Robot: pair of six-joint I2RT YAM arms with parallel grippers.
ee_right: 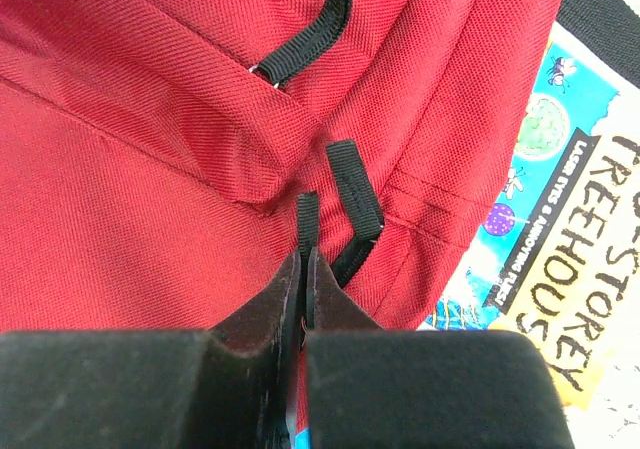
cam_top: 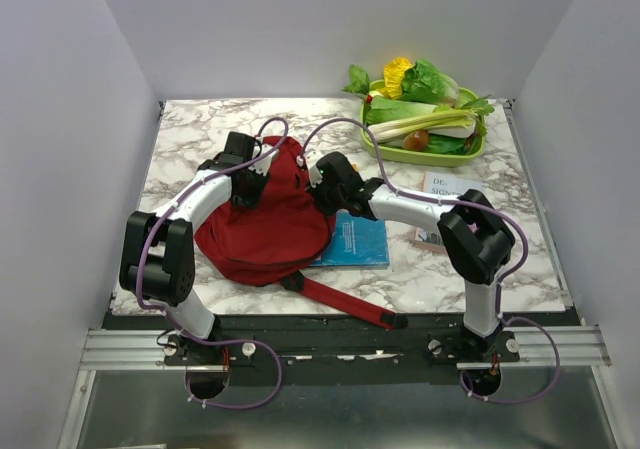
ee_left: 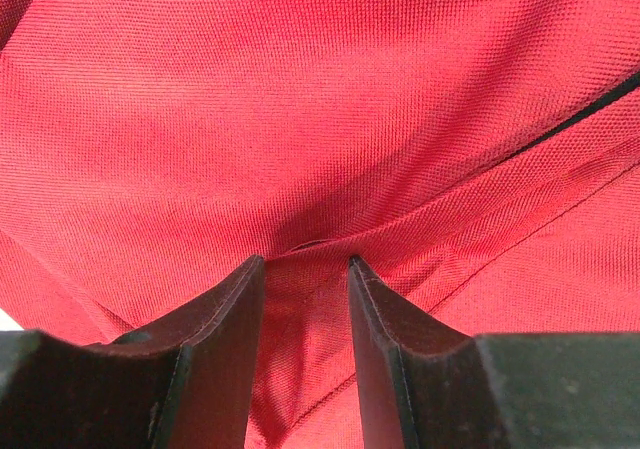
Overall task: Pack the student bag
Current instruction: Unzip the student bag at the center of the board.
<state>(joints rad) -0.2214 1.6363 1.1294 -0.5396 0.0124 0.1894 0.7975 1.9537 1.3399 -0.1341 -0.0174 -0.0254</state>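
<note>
One dark red backpack (cam_top: 270,224). Just right of it, one blue book (cam_top: 360,241); farther right, one pale book. Beyond it, one green tray (cam_top: 400,156) of vegetables (cam_top: 425,119).

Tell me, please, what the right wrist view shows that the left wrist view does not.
Only the right wrist view: the right gripper shut on a black pull tab, a second black tab beside it, and a colourful book at the edge of the student bag. Only the left wrist view: the left gripper with a fold of fabric bunched between its fingers. Both: the bag's red fabric.
</note>
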